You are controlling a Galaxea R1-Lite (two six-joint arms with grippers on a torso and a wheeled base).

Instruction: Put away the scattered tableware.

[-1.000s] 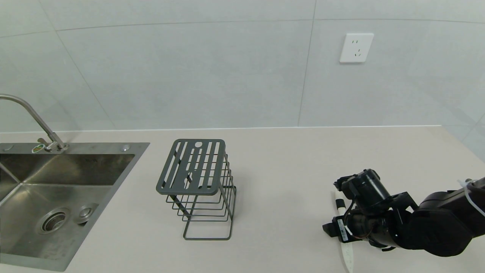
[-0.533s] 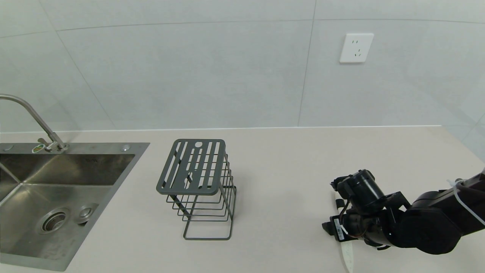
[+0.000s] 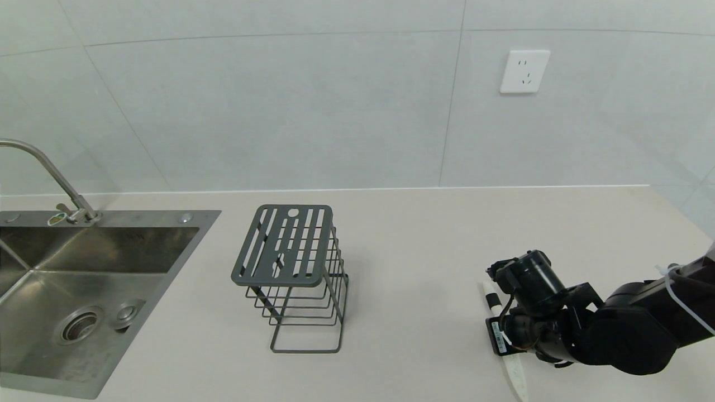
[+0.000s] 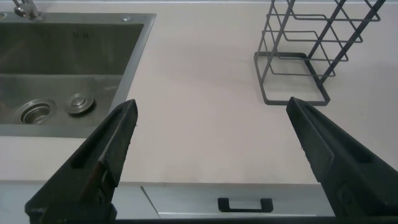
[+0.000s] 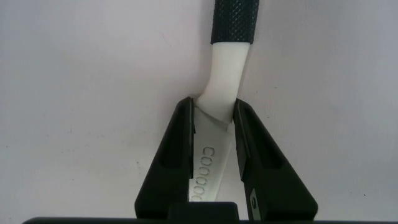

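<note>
A white knife (image 3: 516,373) with a black textured grip (image 3: 491,302) lies on the beige counter (image 3: 424,251) at the right. My right gripper (image 3: 504,333) is down on it. In the right wrist view the right gripper (image 5: 214,113) is shut on the knife (image 5: 226,71) where blade meets handle, and the black grip (image 5: 234,21) sticks out past the fingertips. The dark wire rack (image 3: 287,268) with a slotted top stands mid-counter, far left of the knife. My left gripper (image 4: 211,109) hangs open above the counter's front edge, with the rack (image 4: 305,53) beyond it.
A steel sink (image 3: 33,340) with a faucet (image 3: 50,173) is set into the counter at the left; the sink (image 4: 68,37) is seen again from the left wrist. A wall outlet (image 3: 524,70) sits on the tiled wall. Bare counter lies between rack and knife.
My right gripper has closed on the knife, and the knife's handle end has swung left with it, leaving the knife more slanted.
</note>
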